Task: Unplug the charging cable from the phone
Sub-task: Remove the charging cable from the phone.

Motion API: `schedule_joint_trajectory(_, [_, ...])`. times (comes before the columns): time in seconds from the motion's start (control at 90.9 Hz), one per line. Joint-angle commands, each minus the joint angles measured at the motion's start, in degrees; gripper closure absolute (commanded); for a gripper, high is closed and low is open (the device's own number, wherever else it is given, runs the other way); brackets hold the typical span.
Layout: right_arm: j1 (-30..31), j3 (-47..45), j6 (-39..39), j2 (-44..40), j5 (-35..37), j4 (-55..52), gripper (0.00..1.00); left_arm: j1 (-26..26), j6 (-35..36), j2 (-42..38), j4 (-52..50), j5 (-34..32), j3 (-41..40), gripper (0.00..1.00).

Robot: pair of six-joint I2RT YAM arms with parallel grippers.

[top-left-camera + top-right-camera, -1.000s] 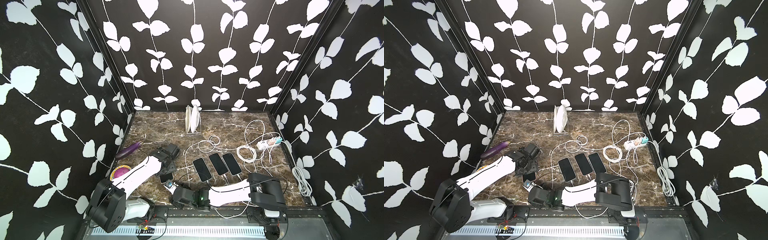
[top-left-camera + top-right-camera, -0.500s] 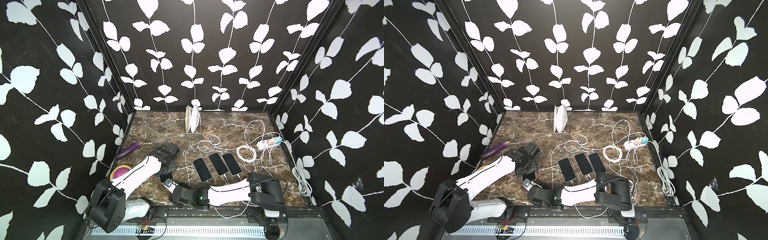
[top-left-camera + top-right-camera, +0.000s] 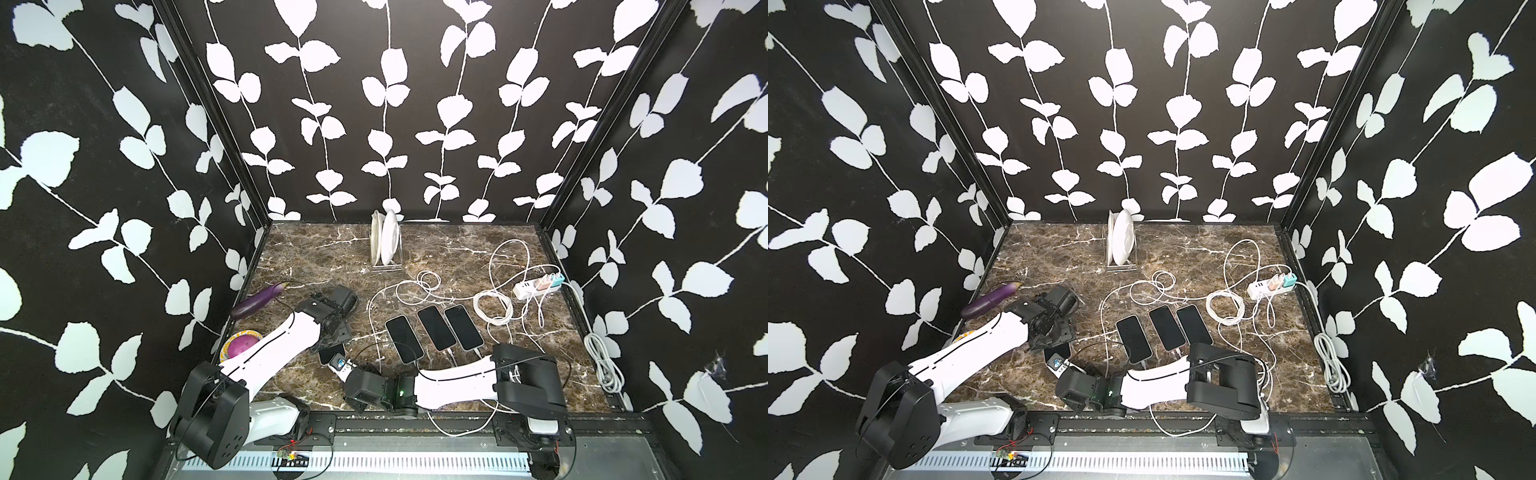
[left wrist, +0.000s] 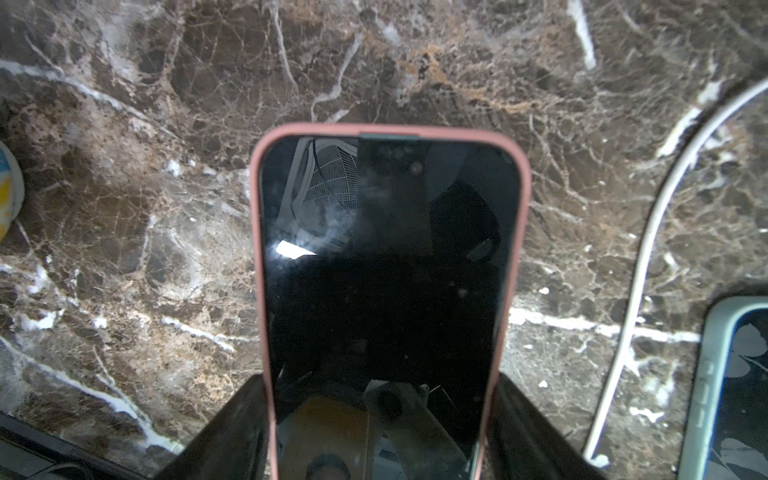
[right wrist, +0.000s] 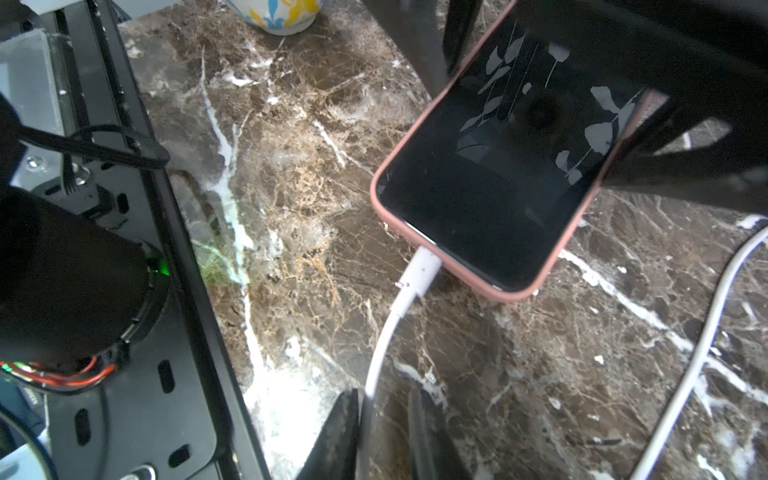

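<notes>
Phone (image 5: 498, 178) pink-cased, screen dark; left fingers (image 4: 224, 436) grip it, right fingers (image 5: 332, 440) pinch white cable (image 5: 382, 345).

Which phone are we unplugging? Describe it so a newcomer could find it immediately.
On the marble table, look left of the row of three phones, towards the front edge. A fourth phone lies there alone, clamped by the left gripper, its white cable pinched by the right gripper. Unlike the others, it has a pink case.
</notes>
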Motion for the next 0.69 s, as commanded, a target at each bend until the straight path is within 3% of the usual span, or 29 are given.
schedule_joint_trajectory(0.0, [-0.18,0.73,0.08,0.56,-0.03,1.20,0.78,0.50,0.16,-1.46,-0.43,-0.84,1.82,1.00])
schedule_joint_trajectory(0.187, [-0.11,0.85,-0.18,0.64,-0.51,1.30,0.80,0.70,0.29,-1.45,-0.43,-0.91,2.77,1.00])
schedule_joint_trajectory(0.22, [-0.13,0.94,-0.25,0.78,-0.69,1.22,0.77,0.83,0.21,-1.45,-0.43,-0.90,2.77,1.00])
schedule_joint_trajectory(0.308, [-0.15,1.38,-0.56,0.96,-1.26,1.07,0.57,0.84,-0.02,-1.54,-0.13,-0.58,2.67,1.00])
schedule_joint_trajectory(0.396, [-0.08,1.90,-0.69,1.46,-1.68,0.62,0.53,0.92,-0.17,-1.53,0.01,-0.30,2.60,1.00])
schedule_joint_trajectory(0.55, [-0.07,2.18,-0.65,1.63,-1.21,0.30,0.81,1.18,-0.03,-1.60,0.36,-0.37,1.97,1.00])
schedule_joint_trajectory(0.682, [0.00,1.79,-0.69,1.25,-1.09,0.60,1.00,1.77,0.05,-1.88,0.74,-0.51,2.07,1.00])
